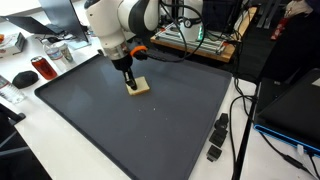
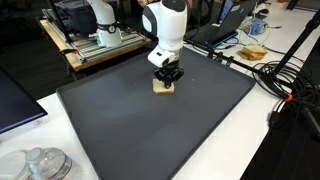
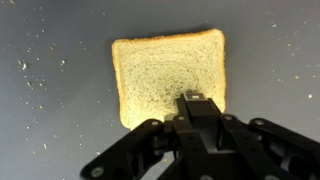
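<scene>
Pale bread slice: laid flat off-centre on the worktop, borne by its whole face, so no support is needed.
Tool: fingers slightly apart, tips overlapping the slice in view; contact cannot be told.
Worktop: dark grey, crumbs scattered.

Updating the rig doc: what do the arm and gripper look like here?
The arm is glossy white with rounded links and dark bands at the joints. A small orange accent sits near the wrist. The gripper is matte black; the wrist view shows its fingers as angular black linkage bars. No markings are legible.
</scene>
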